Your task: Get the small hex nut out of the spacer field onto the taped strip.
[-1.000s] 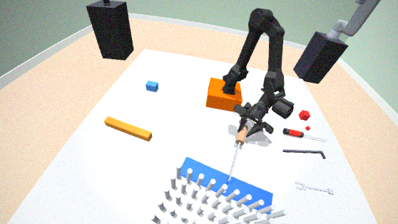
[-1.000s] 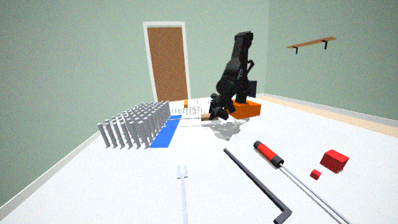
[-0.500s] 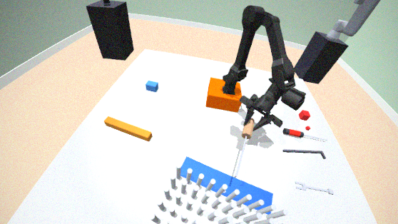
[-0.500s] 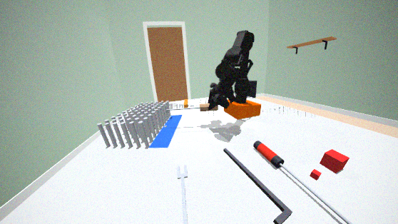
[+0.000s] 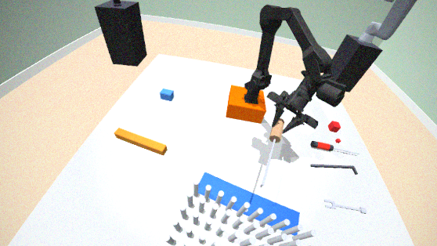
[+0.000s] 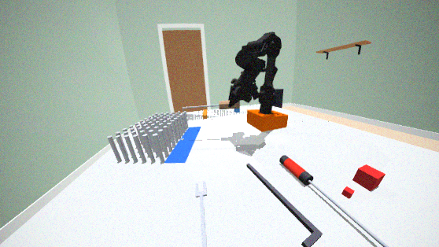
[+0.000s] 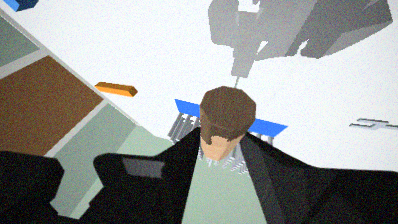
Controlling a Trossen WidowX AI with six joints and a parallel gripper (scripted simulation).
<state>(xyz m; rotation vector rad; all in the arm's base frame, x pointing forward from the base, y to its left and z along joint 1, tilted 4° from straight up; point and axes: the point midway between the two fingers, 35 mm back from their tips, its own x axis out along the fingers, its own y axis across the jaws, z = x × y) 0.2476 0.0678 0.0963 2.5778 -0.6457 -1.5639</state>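
My gripper (image 5: pixel 279 127) (image 7: pixel 219 132) is shut on the wooden handle of a tool (image 5: pixel 276 134) (image 6: pixel 224 105) (image 7: pixel 227 112) with a long thin metal shaft. The tool is held above the table, its shaft pointing towards the spacers and its tip in the air, clear of them. The metal spacers (image 5: pixel 196 189) (image 6: pixel 114 149) stand upright in rows. The blue taped strip (image 5: pixel 227 188) (image 6: pixel 185 147) (image 7: pixel 270 126) lies in front of them. A tiny pale speck shows at the strip's spacer-side edge in the top and exterior views; it is too small to tell whether it is the nut.
A wrench (image 5: pixel 344 206) (image 6: pixel 203 216), a hex key (image 5: pixel 333 167) (image 6: pixel 279 197), a red-handled screwdriver (image 5: pixel 323 146) (image 6: pixel 295 169) and two red cubes lie to one side. An orange bar (image 5: pixel 141 142) (image 7: pixel 116 90) and a blue block (image 5: pixel 167 95) lie on the other side.
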